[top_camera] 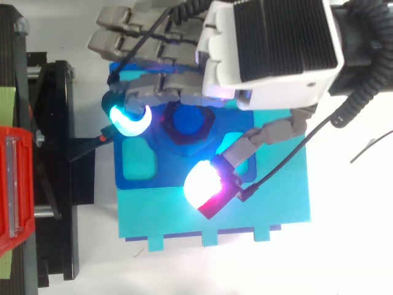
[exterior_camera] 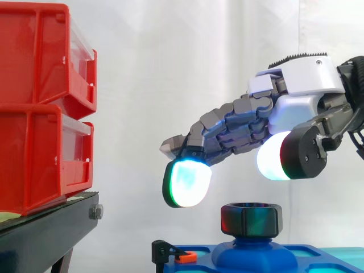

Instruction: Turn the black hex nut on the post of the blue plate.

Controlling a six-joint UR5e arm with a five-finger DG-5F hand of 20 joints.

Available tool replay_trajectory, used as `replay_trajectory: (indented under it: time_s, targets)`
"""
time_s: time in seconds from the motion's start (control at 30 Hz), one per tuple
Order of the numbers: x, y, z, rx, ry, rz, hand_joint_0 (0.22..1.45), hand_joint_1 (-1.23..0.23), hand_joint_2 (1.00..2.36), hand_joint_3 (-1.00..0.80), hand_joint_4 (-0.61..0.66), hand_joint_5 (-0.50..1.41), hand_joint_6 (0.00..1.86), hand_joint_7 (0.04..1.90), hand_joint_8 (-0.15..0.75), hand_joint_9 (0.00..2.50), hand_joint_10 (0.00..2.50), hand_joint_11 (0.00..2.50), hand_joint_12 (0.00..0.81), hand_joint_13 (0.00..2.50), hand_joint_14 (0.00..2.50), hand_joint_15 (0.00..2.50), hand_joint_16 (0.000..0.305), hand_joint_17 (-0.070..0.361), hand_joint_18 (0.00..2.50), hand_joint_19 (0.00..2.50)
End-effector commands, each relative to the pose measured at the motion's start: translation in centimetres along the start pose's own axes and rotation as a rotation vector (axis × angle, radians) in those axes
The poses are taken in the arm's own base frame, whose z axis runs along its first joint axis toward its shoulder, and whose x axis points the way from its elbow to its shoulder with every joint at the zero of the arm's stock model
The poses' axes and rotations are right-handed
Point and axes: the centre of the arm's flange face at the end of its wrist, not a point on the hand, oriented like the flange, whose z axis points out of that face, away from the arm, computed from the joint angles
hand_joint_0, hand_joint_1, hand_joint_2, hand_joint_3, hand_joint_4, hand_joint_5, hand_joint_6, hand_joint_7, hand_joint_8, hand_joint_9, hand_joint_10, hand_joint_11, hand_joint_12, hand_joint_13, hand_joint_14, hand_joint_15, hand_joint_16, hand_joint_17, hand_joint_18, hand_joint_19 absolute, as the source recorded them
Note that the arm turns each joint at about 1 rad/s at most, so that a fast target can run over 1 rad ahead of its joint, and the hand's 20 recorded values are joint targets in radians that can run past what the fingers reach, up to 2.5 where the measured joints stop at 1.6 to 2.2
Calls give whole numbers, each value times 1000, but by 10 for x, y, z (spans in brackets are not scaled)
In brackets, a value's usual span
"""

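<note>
Two red bins (exterior_camera: 45, 108), stacked on a black stand (exterior_camera: 51, 227), mark the left. Right of them the plate (exterior_camera: 318, 256) carries a blue post (exterior_camera: 253, 253) near its middle, well in from every edge. The nut (exterior_camera: 251, 219) is seated on top of the post, upright and free of contact. Above it hangs the hand (exterior_camera: 301, 85), its fingers (exterior_camera: 187, 182) spread wide and holding nothing. One glowing pad lies up and left of the nut and the thumb pad up and right, both apart from it. By its look the nut is rigid, light and smooth-faced, so rounded pads may slip on it; its flats offer the surest purchase. Hold is best taken on two opposite flats, pads level with the nut's mid-height and clear of the post's shoulder below.
</note>
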Motion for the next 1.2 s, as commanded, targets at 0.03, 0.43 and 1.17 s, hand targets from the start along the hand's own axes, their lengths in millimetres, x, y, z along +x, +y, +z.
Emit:
replay_trajectory:
  time_s: [0.03, 0.43, 1.17]
  targets:
    - [15, 7, 3, -12, 15, 5, 396, -533, 1000, -500, 225, -275, 503, 808, 247, 0, 0, 0, 418, 0, 0, 0, 61, 137, 0, 217]
    - [32, 7, 2, -21, 14, 14, 412, -484, 1000, -500, 289, -250, 504, 951, 251, 0, 0, 0, 415, 0, 0, 0, 60, 134, 0, 218]
    - [28, -2, 0, -22, 8, 15, 416, -462, 1000, -500, 341, -224, 503, 1110, 264, 0, 0, 0, 411, 0, 0, 0, 59, 133, 0, 225]
